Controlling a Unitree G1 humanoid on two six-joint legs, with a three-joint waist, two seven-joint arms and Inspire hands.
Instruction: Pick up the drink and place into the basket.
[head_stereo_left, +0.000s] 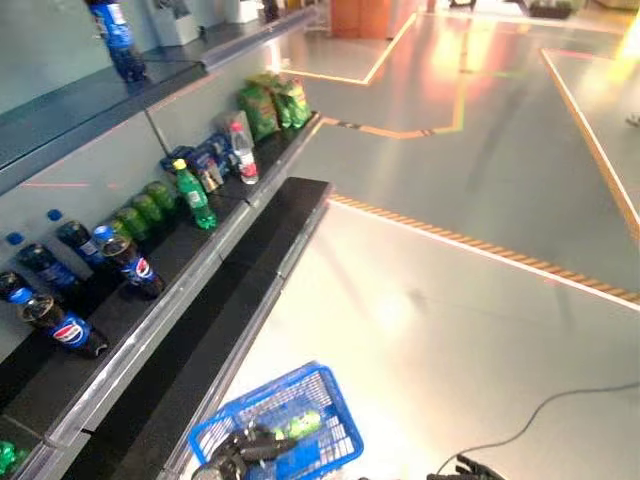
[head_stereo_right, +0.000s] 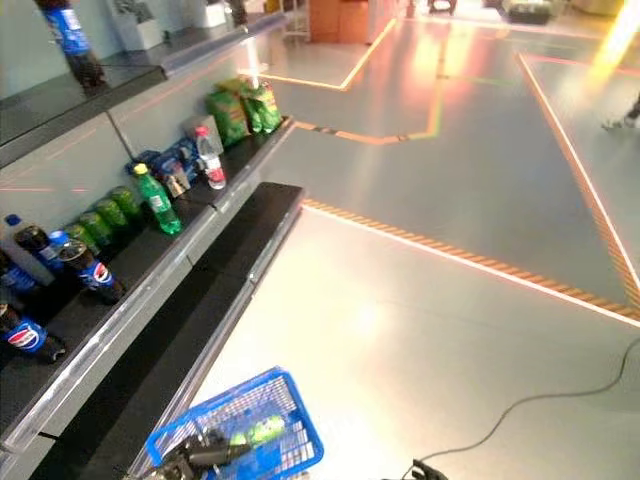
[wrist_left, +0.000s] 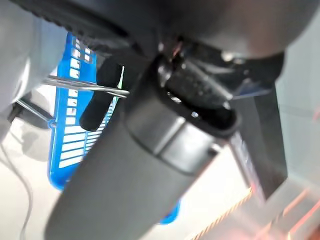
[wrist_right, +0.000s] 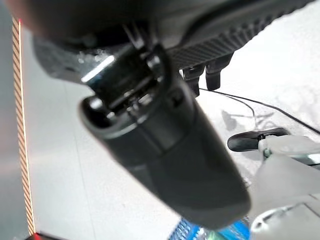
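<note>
1 green drink (head_stereo_left: 300, 424) already lies in the blue basket (head_stereo_left: 335, 400), which the left hand (head_stereo_left: 245, 447) grips by its handle to carry. Right hand (wrist_right: 210, 72) hangs free, fingers open and empty; more bottles stay on the shelf (head_stereo_left: 180, 262).

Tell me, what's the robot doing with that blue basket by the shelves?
The robot is shopping for drinks. Its left hand holds the blue basket by its handle, low beside the dark shelves. A green drink already lies inside the basket. More cola bottles and a green bottle stand on the shelf. The right hand hangs over the floor, holding nothing that shows.
</note>
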